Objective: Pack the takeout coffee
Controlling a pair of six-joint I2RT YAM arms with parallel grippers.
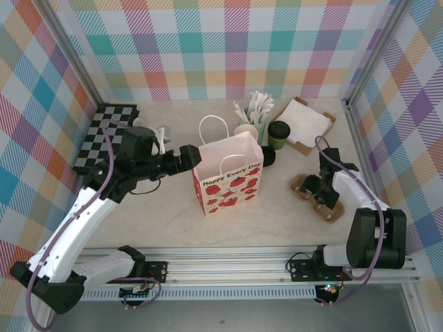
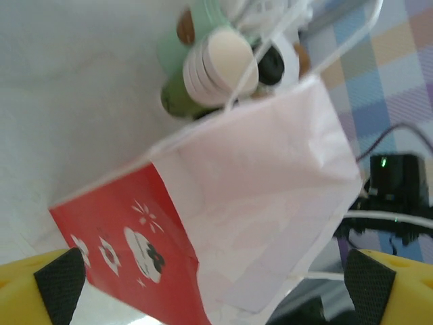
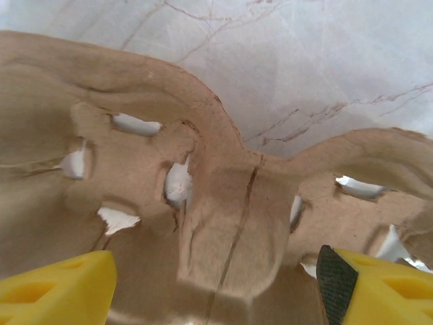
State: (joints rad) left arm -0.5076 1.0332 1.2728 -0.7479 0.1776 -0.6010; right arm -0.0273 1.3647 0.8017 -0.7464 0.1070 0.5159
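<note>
Takeout coffee: small green cup with a black lid, upright on the table, behind and to the right of the bag, outside it.
Paper bag: red and white with a tomato print and white handles; stands open-topped at the middle of the table.
Left gripper: at the bag's upper left edge; jaws wide apart, nothing clamped. In the wrist view its black pads sit far to either side with the bag ahead between them.
Right gripper: low over the cup carrier, jaws apart to either side of the carrier's middle ridge; whether they touch it cannot be told.
Cup carrier: brown moulded pulp, flat on the table at the right, well apart from the coffee.
Cutlery cup: green, holding white cutlery, just left of the coffee.
Cream cups: stacked, beside the cutlery cup.
Cardboard tray: brown with a white sheet in it, just right of the coffee.
Checkered board: black and white, far left of the table.
</note>
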